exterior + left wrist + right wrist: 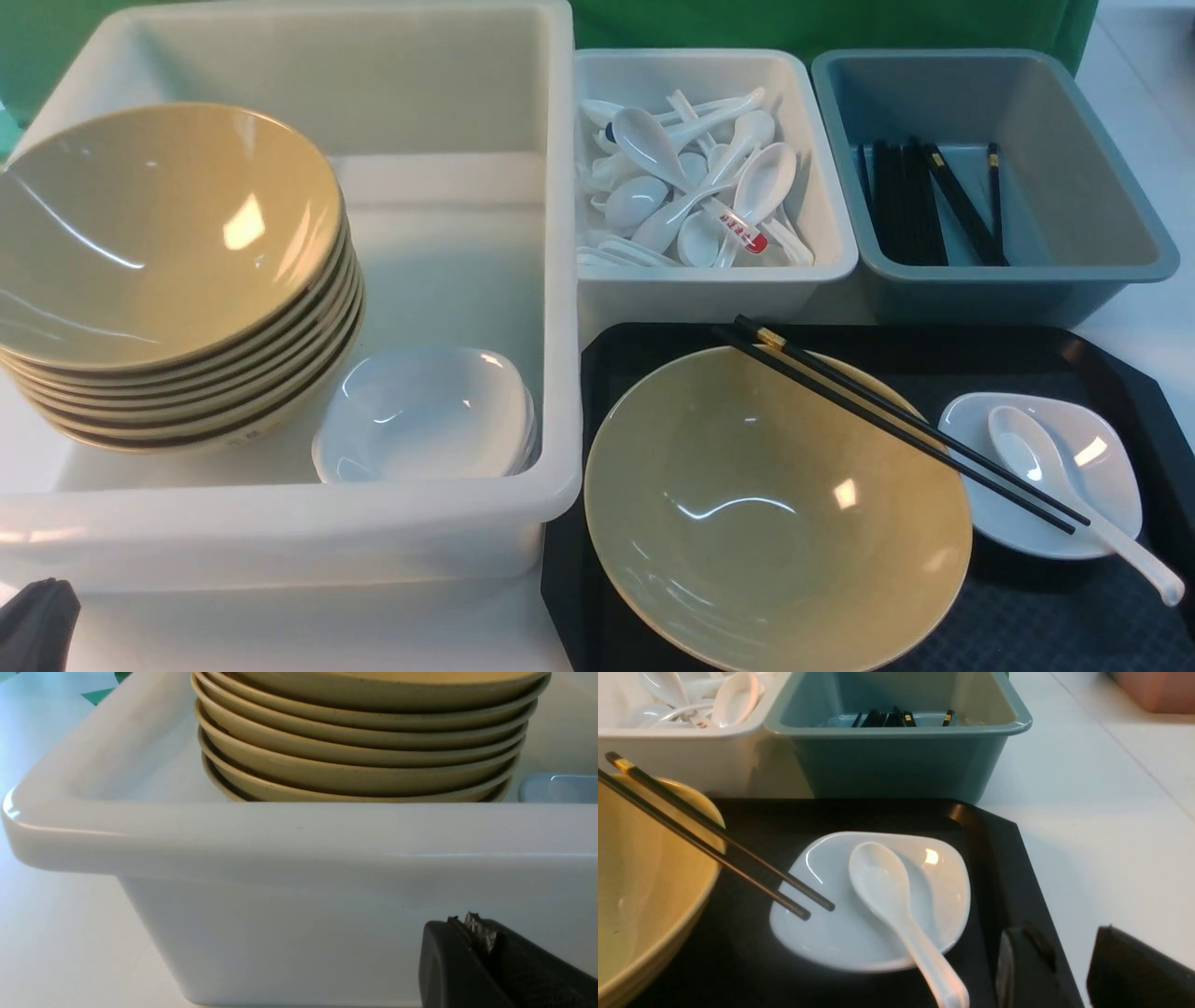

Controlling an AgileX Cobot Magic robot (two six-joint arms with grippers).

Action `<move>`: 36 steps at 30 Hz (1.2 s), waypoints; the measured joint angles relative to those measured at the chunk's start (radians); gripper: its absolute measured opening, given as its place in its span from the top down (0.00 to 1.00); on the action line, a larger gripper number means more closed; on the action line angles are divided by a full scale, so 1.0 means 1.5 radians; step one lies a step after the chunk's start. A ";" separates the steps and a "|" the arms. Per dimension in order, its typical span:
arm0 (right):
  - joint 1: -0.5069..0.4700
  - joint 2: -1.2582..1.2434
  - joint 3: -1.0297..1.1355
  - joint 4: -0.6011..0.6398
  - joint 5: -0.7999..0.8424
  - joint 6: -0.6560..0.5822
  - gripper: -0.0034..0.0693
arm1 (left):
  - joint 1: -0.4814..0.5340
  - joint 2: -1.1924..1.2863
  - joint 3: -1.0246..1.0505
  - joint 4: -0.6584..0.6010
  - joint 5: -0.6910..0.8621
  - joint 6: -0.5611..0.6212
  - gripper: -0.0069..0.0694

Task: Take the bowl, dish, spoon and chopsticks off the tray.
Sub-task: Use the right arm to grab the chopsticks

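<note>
We note the spoon (882, 882) lies in the dish (941, 882) on the tray (990, 868), handle toward the right jaws, which stand partly open and empty; left jaws are shut, well apart.

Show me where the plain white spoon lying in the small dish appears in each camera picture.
Front view: spoon lower right, scoop in the dish.
Left wrist view: not in it.
Right wrist view: centre, in the same dish.
Shared landmark: the black chopsticks with tips over that dish.
</note>
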 joint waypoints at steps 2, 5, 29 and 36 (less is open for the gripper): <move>0.000 0.000 0.000 0.000 0.000 0.000 0.63 | 0.000 0.000 0.000 0.000 0.000 0.000 0.92; 0.000 0.000 0.000 0.000 0.000 0.000 0.63 | 0.000 0.000 0.000 0.000 0.000 0.000 0.92; 0.000 0.000 0.000 0.205 -0.024 0.507 0.63 | 0.000 0.000 0.000 -0.632 -0.047 -0.401 0.92; 0.022 0.000 -0.017 0.216 -0.007 0.354 0.63 | 0.000 0.000 -0.036 -0.626 -0.019 -0.215 0.92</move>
